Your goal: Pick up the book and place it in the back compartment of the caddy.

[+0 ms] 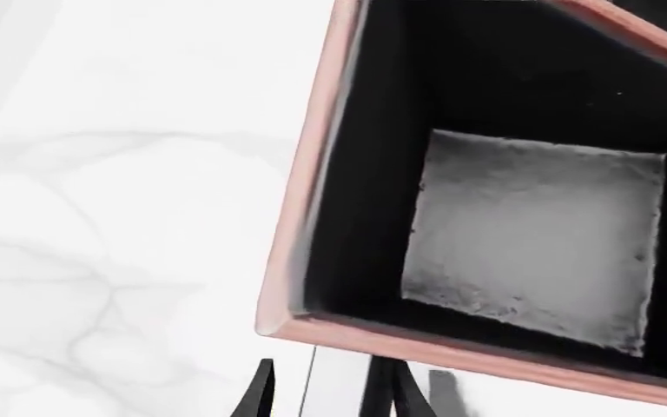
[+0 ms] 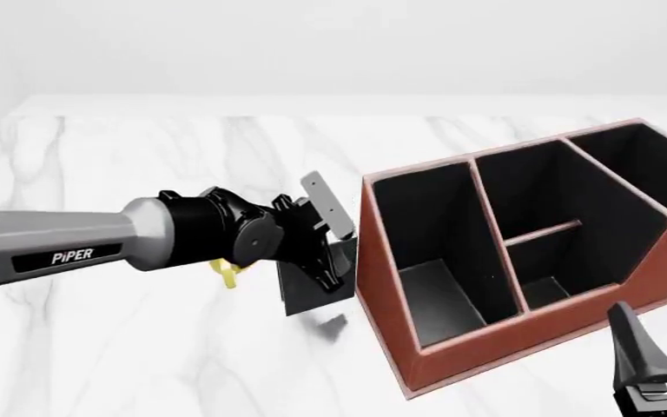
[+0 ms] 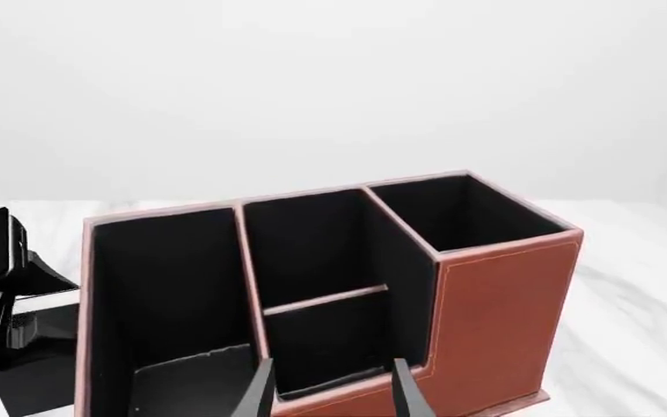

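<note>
Right gripper (image 3: pixel 333 375) hangs agape and empty at the table's near right corner, while the left gripper (image 2: pixel 316 245) clenches the book (image 2: pixel 306 291) (black cover hanging down) just beside the caddy (image 2: pixel 472 347), still too low to clear its wall toward the back compartment (image 2: pixel 545 282).

Reddish-brown caddy (image 3: pixel 507 295), black cells, right tool (image 3: pixel 331 387) fingertips apart before its low wall
</note>
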### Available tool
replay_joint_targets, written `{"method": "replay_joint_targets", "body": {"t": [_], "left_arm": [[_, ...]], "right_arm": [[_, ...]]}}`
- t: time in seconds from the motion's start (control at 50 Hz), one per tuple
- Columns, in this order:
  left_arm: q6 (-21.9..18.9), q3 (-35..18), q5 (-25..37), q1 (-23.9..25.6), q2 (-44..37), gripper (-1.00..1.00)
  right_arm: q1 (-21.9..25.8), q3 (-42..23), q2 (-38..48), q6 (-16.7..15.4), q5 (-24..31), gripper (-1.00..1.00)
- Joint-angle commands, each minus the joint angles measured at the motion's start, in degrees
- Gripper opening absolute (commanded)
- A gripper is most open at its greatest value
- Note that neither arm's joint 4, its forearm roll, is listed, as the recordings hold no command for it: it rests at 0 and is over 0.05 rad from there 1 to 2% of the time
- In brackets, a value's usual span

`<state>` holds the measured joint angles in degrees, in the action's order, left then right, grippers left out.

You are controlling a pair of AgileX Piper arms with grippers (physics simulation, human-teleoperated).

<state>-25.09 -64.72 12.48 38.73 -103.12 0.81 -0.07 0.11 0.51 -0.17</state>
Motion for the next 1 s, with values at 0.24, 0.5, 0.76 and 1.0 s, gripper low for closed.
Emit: {"method": "replay_joint_targets", "body": {"t": [0.24, 0.5, 0.76, 1.0], "left_arm": [[5.37, 2.65, -2.18, 1.41, -0.23, -1.00], [9.84, 8.40, 3.79, 5.29, 10.60, -1.00], [8.94, -4.35, 21.27, 7.08, 20.29, -1.00], [-0.62, -42.33, 46.20, 4.93, 15.79, -1.00]], "right_arm": [[-0.14, 0.01, 0.01, 0.19, 0.02, 1.00], [-0.26, 0.00, 0.00, 0.18, 0.02, 1.00], [-0.34, -0.04, -0.05, 0.08, -0.20, 1.00], [-0.35, -0.04, -0.04, 0.19, -0.25, 1.00]]}}
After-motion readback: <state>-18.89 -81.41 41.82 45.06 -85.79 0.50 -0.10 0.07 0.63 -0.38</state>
